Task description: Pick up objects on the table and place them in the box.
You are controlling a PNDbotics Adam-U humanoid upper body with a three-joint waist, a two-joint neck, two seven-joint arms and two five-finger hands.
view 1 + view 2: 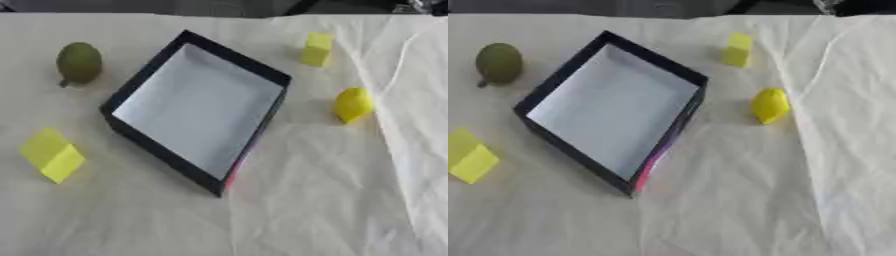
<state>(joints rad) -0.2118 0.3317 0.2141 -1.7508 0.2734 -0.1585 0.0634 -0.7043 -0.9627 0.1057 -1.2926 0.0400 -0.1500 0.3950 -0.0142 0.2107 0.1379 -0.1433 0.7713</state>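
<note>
1. Left eye view: the box (197,102) sits about mid-table, turned like a diamond, dark walls, pale floor, nothing inside that I can see. My guess is the central spot keeps it within reach of either arm.
2. Same view: four things lie loose around the box, none touching it. A green round fruit (79,62) with a small stem is at the far left. A yellow block (52,154) is at the near left. A small yellow block (317,49) stands upright at the far right. A yellow lemon-like piece (353,104) lies right of the box.
3. The spread looks deliberate to me: two per side, well apart from each other, so each pick has room.
4. White cloth (332,200) covers the table, creased, with a fold running down the right side near the lemon-like piece.
5. Hands: neither of mine shows here, so I cannot tell how the fingers stand or whether they hold anything.
6. Right eye view: same layout, shifted left. The yellow block runs into the left edge, so the left eye is better for that one.
7. Here a pink strip (656,162) shows along the box's near right wall. I can't say what it is.
8. No hands here either.
9. Judgement: nothing is placed yet, task at its start. The lemon-like piece looks an easy first pick for my right hand. The fruit and the lemon-like piece may roll if nudged, and the blocks should sit steady.
</note>
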